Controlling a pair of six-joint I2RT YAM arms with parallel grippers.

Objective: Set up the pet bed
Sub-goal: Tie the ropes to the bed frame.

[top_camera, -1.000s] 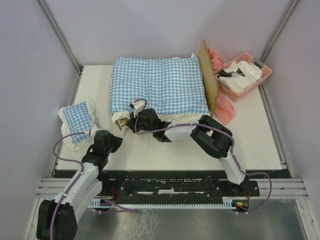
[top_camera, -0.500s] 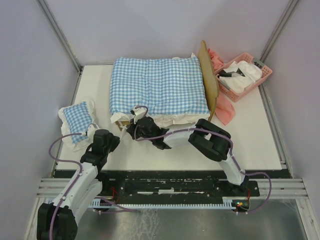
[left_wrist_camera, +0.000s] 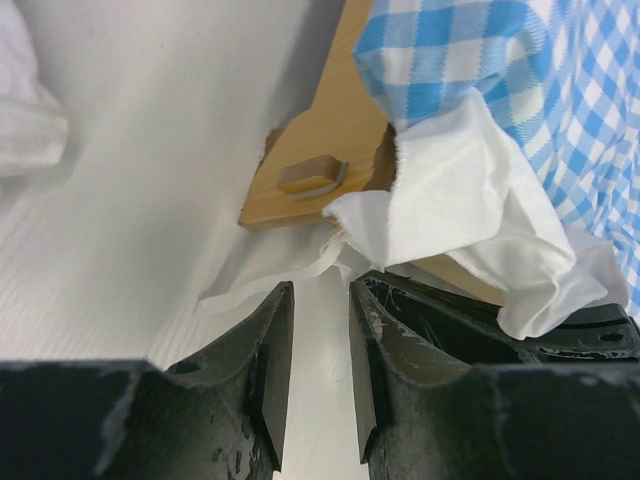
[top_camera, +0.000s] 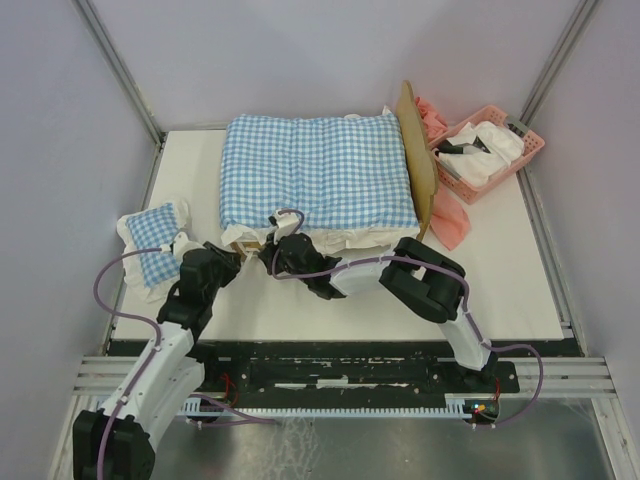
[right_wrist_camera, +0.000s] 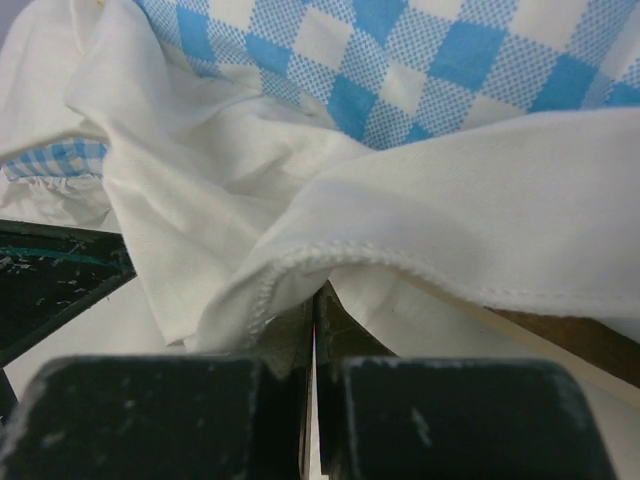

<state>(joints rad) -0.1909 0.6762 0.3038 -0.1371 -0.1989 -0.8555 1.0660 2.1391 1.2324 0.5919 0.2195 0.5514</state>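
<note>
Both arms are crowded in at the near-left corner of the pet bed (top_camera: 413, 150), and that corner is where the work is. The bed sits on the table (top_camera: 400, 300) toward the far edge, its wooden headboard standing upright on the right-hand side. The pink basket (top_camera: 490, 150) lies just beyond it in the far right corner. The blue-and-white checked cushion (top_camera: 320, 170) covers almost the whole frame, so little of the wood shows from above.

The right gripper (right_wrist_camera: 314, 300) is fully closed. In its own camera the white frill (right_wrist_camera: 330, 262) hangs in front of its fingers, but it looks to have a thin white tie at the bed's corner pinched. My guess is that it is holding the tie so that the cushion can be fastened to the frame.

The left gripper (left_wrist_camera: 320, 295) is only partly open, a narrow gap between its fingers with nothing in it. It points at the bare wooden corner, where the frill spills off the frame onto the table. I judge it is lining up to take loose fabric there or to steady the frame.

A small checked pillow (top_camera: 150, 240) waits near the left edge of the table, well clear of the bed. That suggests the cushion is nearly placed and the pillow is yet to go on. One risk is that the two grippers, working so close together, foul each other or drag the light frame.
</note>
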